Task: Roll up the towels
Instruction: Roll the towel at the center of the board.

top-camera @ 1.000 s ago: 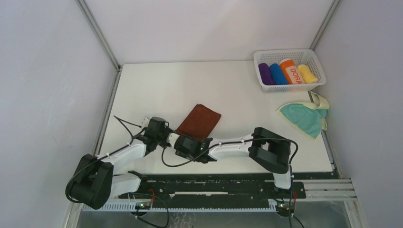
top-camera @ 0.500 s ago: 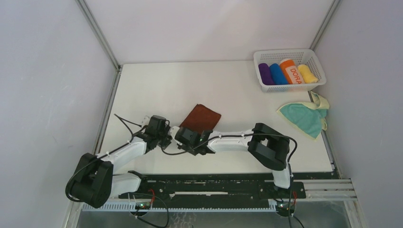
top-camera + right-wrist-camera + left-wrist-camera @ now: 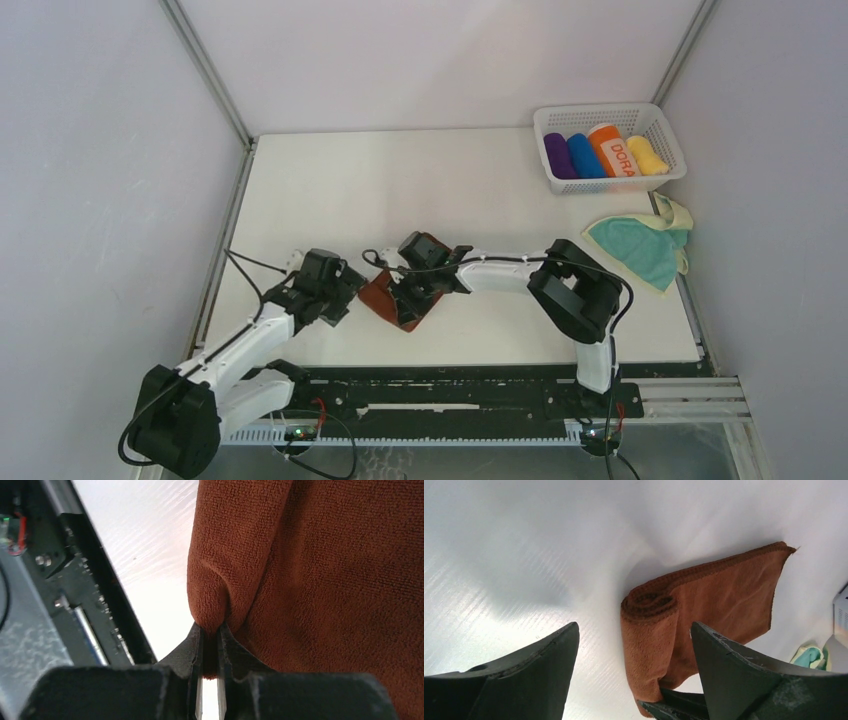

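Right wrist view: my right tool pinches a fold of the brown towel, which lies on the table near its front, one end partly rolled. Left tool: spread wide, facing that rolled end. Teal towel: crumpled at the table's right edge, just beside the basket.

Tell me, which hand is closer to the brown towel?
Right. The right hand is pinched shut on a fold of the brown towel; the left hand hangs open beside its rolled end, apparently without touching it.
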Motion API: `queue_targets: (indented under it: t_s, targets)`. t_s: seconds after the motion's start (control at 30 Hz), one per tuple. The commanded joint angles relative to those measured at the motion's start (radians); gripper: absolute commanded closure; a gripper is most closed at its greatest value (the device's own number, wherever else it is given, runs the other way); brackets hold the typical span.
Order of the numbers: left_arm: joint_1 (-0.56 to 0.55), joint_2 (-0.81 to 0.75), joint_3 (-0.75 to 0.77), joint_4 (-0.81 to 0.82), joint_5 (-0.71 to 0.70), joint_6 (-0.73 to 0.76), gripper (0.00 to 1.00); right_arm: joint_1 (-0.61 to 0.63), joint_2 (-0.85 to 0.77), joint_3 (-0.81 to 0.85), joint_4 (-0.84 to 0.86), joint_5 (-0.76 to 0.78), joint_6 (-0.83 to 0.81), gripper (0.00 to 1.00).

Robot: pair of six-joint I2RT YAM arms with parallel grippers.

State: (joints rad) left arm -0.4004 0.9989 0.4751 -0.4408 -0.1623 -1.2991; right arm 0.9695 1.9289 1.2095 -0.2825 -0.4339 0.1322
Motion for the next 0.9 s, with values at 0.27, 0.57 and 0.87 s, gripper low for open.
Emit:
queue_targets:
  t_s: [0.27,0.57,0.87]
  targets:
    - [-0.018,0.047,-0.048,0.064,0.080,-0.027,0.21,-0.089,0.048,-0.105,0.228,-0.310,0.233,1.00]
    - [-0.047,0.129,-0.045,0.087,0.038,-0.035,0.37,-0.118,0.064,-0.186,0.375,-0.357,0.357,1.00]
    - [-0.077,0.238,0.043,0.029,0.008,-0.017,0.69,-0.186,0.084,-0.347,0.687,-0.446,0.600,1.00]
